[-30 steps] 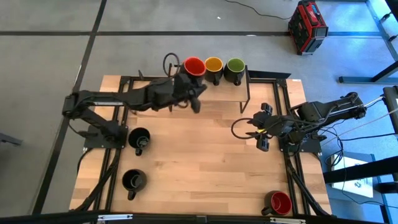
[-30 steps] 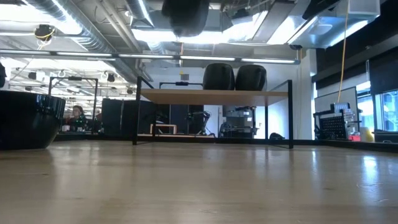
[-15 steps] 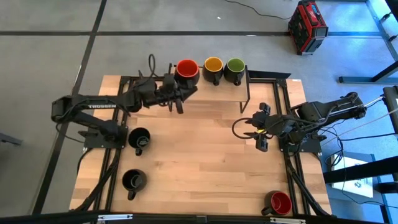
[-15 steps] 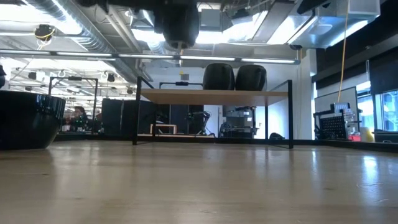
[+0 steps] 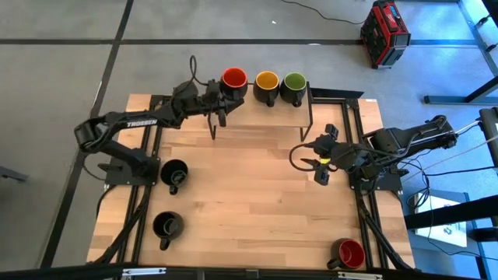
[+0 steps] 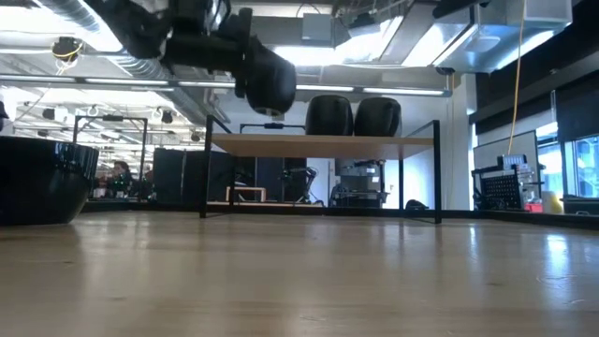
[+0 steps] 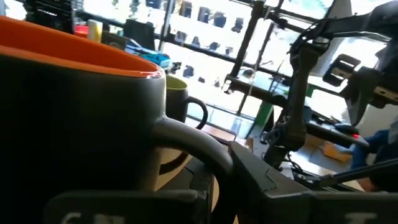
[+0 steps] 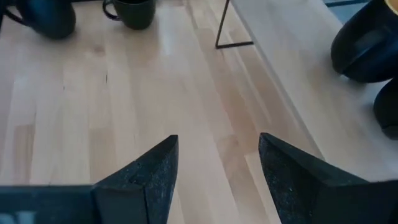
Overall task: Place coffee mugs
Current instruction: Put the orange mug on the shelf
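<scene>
**Red Mug Comes Down at the Shelf Row**

Since a second ago, the left arm has lowered the red-lined mug a little toward the raised shelf (image 5: pixel 261 105), at the left end of the row. The left claw (image 5: pixel 220 95) is clamped on that mug, which now sits in line with the yellow-orange mug (image 5: pixel 267 82) and the green mug (image 5: pixel 294 82); in the low view it hangs a little above the shelf board, not touching. White lettering reading "TROSSEN" (image 5: pixel 142 123) shows along the left arm.

The right claw (image 5: pixel 320 159) has shifted slightly inward over the right side of the tabletop (image 5: pixel 249 202), its fingers (image 8: pixel 146 177) about half open with nothing between them.

Two black-lined mugs stand near the tabletop's left edge, one (image 5: pixel 174 172) behind the other (image 5: pixel 166 226). A second red-lined mug (image 5: pixel 348 253) stands at the front right corner. A red case (image 5: pixel 384 31) lies on the floor beyond the table.
</scene>
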